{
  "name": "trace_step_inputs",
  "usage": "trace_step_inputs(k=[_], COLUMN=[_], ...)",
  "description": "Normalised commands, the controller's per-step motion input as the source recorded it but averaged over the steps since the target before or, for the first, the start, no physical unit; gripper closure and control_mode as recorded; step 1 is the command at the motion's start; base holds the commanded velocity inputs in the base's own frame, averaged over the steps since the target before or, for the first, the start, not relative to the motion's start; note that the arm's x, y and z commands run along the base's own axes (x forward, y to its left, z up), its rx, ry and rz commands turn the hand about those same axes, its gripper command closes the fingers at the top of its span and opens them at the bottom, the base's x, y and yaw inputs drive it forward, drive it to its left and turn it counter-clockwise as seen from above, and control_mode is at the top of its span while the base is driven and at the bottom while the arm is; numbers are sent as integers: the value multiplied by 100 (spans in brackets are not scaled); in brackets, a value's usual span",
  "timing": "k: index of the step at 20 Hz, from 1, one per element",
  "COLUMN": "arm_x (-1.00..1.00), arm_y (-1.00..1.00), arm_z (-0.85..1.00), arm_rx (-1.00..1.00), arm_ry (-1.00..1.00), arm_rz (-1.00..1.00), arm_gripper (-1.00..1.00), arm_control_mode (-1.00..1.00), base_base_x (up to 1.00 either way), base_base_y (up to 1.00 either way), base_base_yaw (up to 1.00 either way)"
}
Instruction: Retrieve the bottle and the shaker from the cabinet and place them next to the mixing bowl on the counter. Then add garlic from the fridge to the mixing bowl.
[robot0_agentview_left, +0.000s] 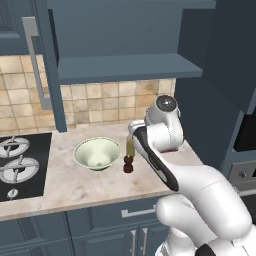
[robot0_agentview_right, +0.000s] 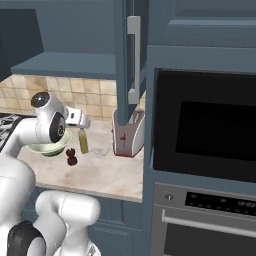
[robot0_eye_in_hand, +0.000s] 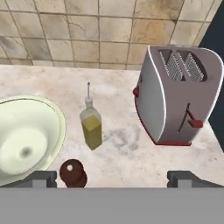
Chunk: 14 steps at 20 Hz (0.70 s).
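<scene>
A simulated kitchen is shown from above a beige marbled counter (robot0_eye_in_hand: 122, 148). The gripper (robot0_eye_in_hand: 112, 179) hangs over the counter with its jaws spread as wide as they go, and nothing is held between them. Only the two dark fingertips (robot0_eye_in_hand: 41, 178) are seen, low in the hand view.

Just ahead of the gripper, between the fingertips but nearer the left one, the shaker (robot0_eye_in_hand: 73, 173) stands upright, seen from the top as a dark reddish-brown disc with a pale knob. A little farther ahead the bottle (robot0_eye_in_hand: 91, 124) stands upright, filled with yellow-olive liquid and ending in a thin spout. Both are set just beside the mixing bowl (robot0_eye_in_hand: 26, 140), which lies to the left of the gripper and looks empty. To the right and farther ahead a grey toaster (robot0_eye_in_hand: 175, 98) with red trim is seen. Above the counter the cabinet (robot0_agentview_left: 125, 67) stands open, its shelf bare.

Judged from this, the garlic step is what remains. The garlic is not seen here, nor the fridge. A bulb of garlic can be expected to be light, firm and papery-skinned, rounded and liable to roll. It would best be taken across its widest part, with a gentle squeeze.
</scene>
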Motion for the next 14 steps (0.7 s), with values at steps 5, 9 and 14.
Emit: trace_step_inputs(k=[5,9,14], arm_x=[-54,-82,-82], arm_y=[-24,-11,-11], arm_z=[46,52,42], arm_rx=[1,0,0], arm_ry=[-2,-4,-1], arm_rz=[0,0,0], arm_gripper=[-100,-100,-100], arm_control_mode=[-100,-100,-100], base_base_x=[0,0,0], base_base_y=[0,0,0], base_base_yaw=[0,0,0])
